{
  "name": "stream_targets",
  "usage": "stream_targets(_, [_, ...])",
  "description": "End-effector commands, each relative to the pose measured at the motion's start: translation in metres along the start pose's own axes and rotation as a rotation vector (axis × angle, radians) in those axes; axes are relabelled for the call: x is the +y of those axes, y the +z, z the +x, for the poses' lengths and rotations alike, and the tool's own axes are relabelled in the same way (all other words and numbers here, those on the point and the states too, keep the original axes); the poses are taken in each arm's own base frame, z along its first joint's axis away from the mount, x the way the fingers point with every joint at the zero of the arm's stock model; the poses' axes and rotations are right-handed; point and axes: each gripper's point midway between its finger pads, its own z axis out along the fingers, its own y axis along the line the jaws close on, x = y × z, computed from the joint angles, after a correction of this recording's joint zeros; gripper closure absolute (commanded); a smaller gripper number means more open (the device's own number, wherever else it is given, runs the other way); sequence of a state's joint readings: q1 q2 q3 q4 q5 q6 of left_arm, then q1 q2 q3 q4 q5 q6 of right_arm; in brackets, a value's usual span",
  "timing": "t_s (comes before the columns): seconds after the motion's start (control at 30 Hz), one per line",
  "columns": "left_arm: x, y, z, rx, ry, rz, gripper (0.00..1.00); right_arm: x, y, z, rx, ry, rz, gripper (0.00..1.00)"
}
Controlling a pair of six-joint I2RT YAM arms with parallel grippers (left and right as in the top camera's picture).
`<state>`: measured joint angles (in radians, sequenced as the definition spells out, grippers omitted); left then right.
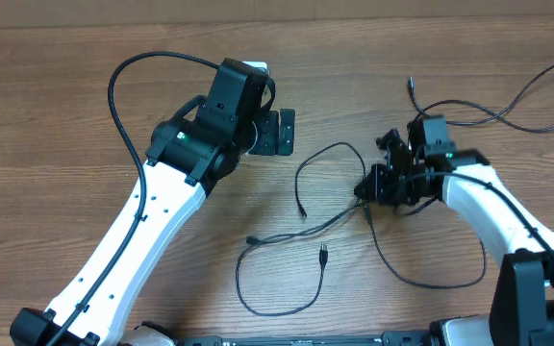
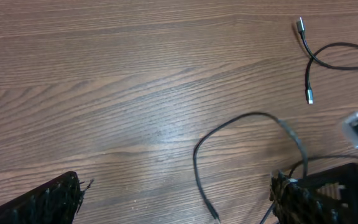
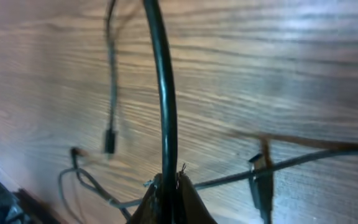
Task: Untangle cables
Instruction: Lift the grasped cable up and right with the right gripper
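Now I see the right gripper, centre-right of the overhead frame, pinched tight on one of the cables. The rest loop loosely across the lower middle and upper right of the table. The left gripper, upper centre, is spread wide and holds nothing.

Overhead looks straight down; right wrist view close, low, left one higher, wider, sharing cables.

Blurred cable runs past the view's top.
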<state>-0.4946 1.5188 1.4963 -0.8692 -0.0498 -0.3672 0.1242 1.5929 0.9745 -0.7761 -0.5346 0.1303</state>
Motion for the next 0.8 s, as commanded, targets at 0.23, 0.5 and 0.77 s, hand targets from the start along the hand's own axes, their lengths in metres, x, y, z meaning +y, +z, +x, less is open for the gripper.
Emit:
stream_targets(0.23, [0.006,0.0,-0.001,-0.003,-0.007,-0.019,0.0,0.051,-0.064,-0.04,-0.098,-0.065,-0.029,0.96])
stream_targets(0.5, [0.006,0.0,-0.001,-0.003,-0.007,-0.019,0.0,0.101,-0.139,-0.057,-0.274,-0.177,-0.065,0.96])
stream_targets(0.77, [0.006,0.0,-0.001,-0.003,-0.007,-0.019,0.0,0.144,-0.206,-0.059,-0.458,-0.294,-0.102,0.96])
